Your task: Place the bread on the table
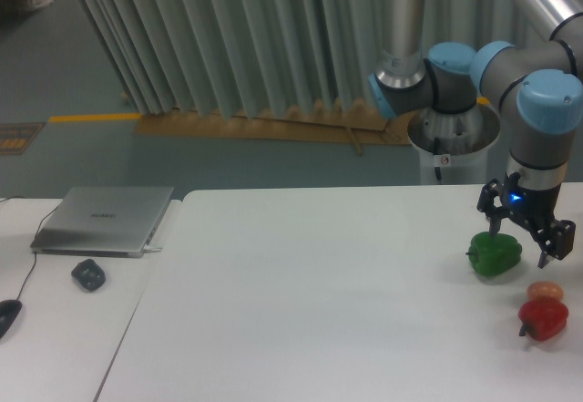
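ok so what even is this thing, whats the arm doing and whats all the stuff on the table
This is one picture from a fixed camera facing a white table. The grey and blue machine is a robot arm; at its end hangs a black two-finger gripper, open and empty, above a green pepper. Nearer the camera lie a red pepper and a small orange-tan piece just behind it, too partly hidden to name surely. On the smaller desk to the left sit a closed laptop and a dark mouse. Nothing is being held.

Grey pleated curtain (pixel 228 37) across the back, grey-green floor (pixel 55 74) with a yellow line (pixel 91 118), side desk (pixel 55 329) at left holding a closed laptop (pixel 105 220).
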Robot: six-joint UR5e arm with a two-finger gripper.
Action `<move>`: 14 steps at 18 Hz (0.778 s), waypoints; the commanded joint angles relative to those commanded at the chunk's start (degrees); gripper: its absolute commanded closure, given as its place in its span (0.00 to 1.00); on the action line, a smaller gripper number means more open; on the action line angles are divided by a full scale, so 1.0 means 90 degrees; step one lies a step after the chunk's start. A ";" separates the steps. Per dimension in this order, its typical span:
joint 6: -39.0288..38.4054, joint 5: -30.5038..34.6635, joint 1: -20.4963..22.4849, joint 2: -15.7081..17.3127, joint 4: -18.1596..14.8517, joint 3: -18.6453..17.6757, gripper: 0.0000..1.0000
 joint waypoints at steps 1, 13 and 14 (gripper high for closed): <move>0.0001 0.0000 -0.0009 0.0001 0.0000 0.0000 0.00; 0.0079 0.0205 0.0049 0.0011 0.0000 0.0000 0.00; 0.0079 0.0215 0.0039 0.0011 0.0000 0.0010 0.00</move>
